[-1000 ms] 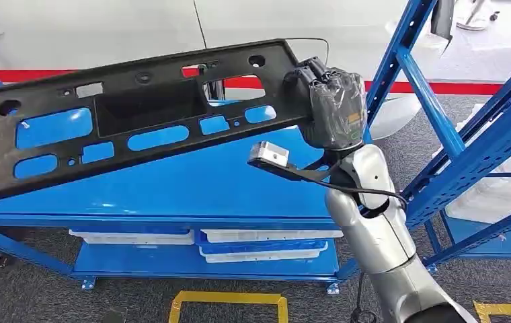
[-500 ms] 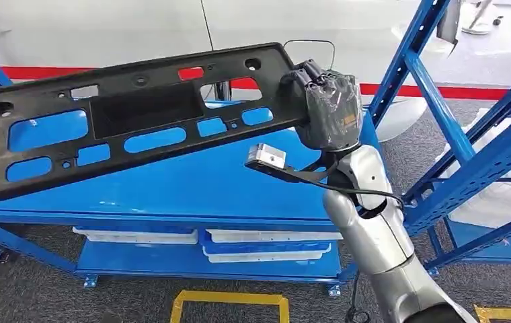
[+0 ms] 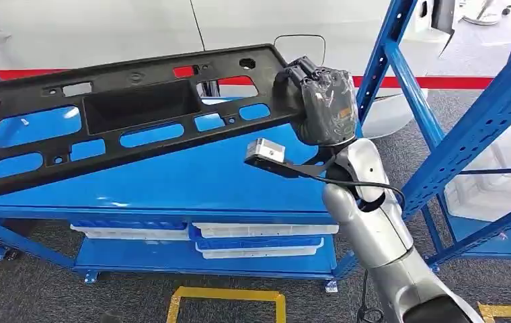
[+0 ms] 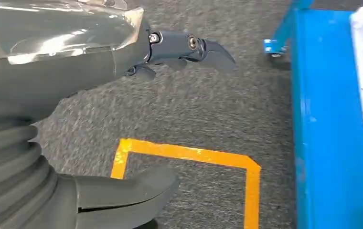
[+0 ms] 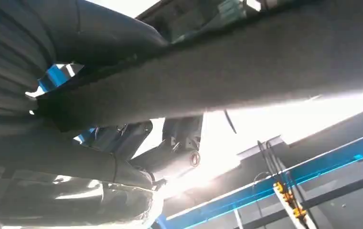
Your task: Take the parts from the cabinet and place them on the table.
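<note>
While the blue table (image 3: 192, 185) spreads across the middle of the head view, the long black part (image 3: 125, 111) hangs above its top, tilted, its far-right end higher than the end that runs off toward the near-left corner. Blue shows through the part's row of cut-outs, and it touches the surface nowhere that can be seen. Blue cabinet uprights (image 3: 401, 74) rise at the table's right edge, with a diagonal brace beside them. White and blue trays (image 3: 259, 241) lie stacked on the table's lower shelf, along its whole length. On the grey carpet in front of the table, yellow tape (image 3: 226, 299) marks a square outline (the same kind of tape shows in the left wrist view).

The right hand (image 3: 320, 104) grips the part's right end, dark fingers (image 3: 300, 70) curled over its upper edge; in the right wrist view the thumb lies along the part's underside.

The left hand (image 4: 103, 109) hangs over the carpet, holding nothing, thumb and fingers (image 4: 194, 47) well apart.
</note>
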